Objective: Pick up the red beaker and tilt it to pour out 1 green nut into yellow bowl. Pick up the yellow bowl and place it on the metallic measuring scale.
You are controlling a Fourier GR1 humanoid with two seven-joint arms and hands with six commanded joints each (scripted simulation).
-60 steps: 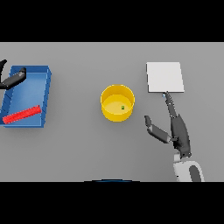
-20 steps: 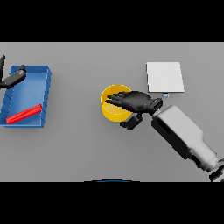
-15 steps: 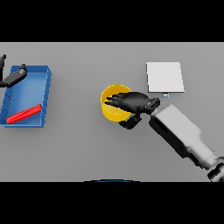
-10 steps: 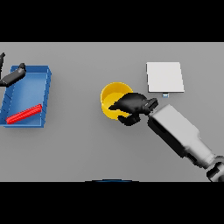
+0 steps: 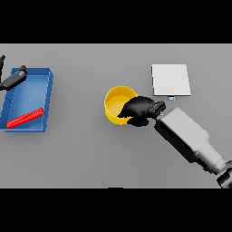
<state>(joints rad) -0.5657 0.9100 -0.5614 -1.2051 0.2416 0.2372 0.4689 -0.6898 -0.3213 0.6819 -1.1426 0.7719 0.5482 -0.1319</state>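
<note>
Bowl: I see the round yellow bowl (image 5: pixel 117 103) sitting near the middle of the grey desk (image 5: pixel 90 154), a little toward the far edge.
Right hand: my dark right hand (image 5: pixel 141 110) is clamped on the bowl's right rim, fingers curled over the edge, the white and grey forearm (image 5: pixel 188 139) running back to the desk's near right corner.
Scale: the flat square metallic measuring scale (image 5: pixel 170 80) lies toward the far right of the desk, near the bowl but apart from it.
Beaker: the red beaker (image 5: pixel 25 118) lies on its side inside the blue rectangular tray (image 5: pixel 49 97) at the desk's left edge.
Left hand: my dark left hand (image 5: pixel 12 79) shows at the tray's far left corner; I cannot tell how its fingers are set.
</note>
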